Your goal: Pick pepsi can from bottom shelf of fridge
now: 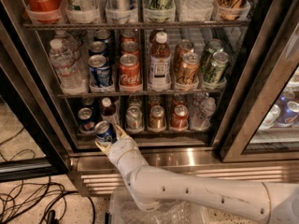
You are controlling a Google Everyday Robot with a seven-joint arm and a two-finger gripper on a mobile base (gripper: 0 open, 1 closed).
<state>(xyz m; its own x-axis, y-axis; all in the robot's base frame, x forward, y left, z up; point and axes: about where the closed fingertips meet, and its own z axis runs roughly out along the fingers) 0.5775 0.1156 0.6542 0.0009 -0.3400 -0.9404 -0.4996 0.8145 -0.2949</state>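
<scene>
The blue pepsi can (105,131) with a silver top sits between the yellowish fingers of my gripper (108,135), which is shut on it. The can is held just in front of the left end of the bottom shelf (140,133) of the fridge (243,92), above the steel sill. My white arm (187,190) reaches in from the lower right. Another blue can (86,118) still stands on the bottom shelf behind it, beside a small bottle (108,110).
The bottom shelf also holds a silver can (133,117), brown and red cans (179,116) and a water bottle (204,110). The rack above holds a water bottle, pepsi and Coca-Cola cans (129,71). The black door frame (28,106) stands at left; cables (28,199) lie on the floor.
</scene>
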